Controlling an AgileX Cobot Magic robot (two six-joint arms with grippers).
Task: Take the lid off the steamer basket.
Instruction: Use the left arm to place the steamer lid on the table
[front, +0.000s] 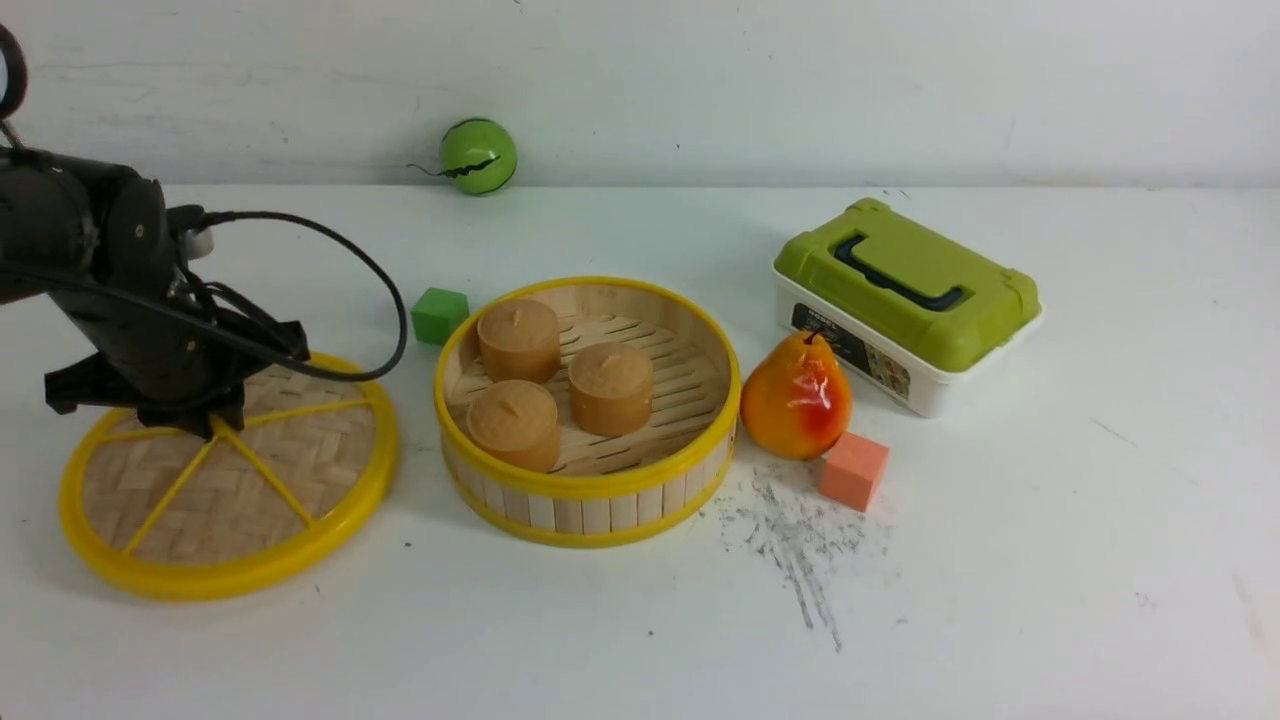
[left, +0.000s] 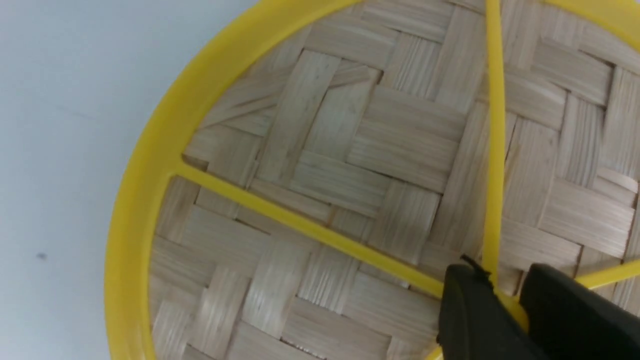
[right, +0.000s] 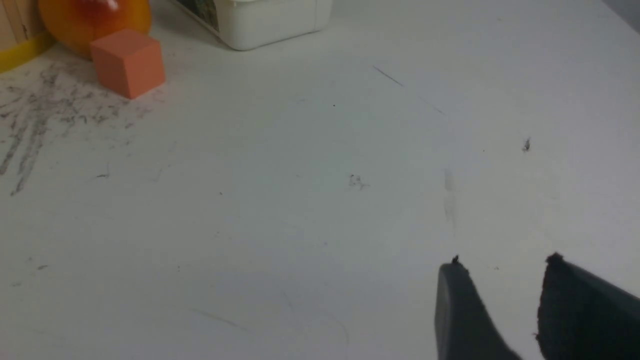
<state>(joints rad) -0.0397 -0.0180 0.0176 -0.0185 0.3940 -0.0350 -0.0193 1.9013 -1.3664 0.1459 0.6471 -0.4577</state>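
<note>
Likely lab or test bench: robot arm (front: 130, 290), scuffed white tabletop (front: 950, 570).

No clearly legible text

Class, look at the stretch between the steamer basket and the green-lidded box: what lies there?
The pear lies between the steamer basket and the green-lidded box, as the front view shows.
</note>
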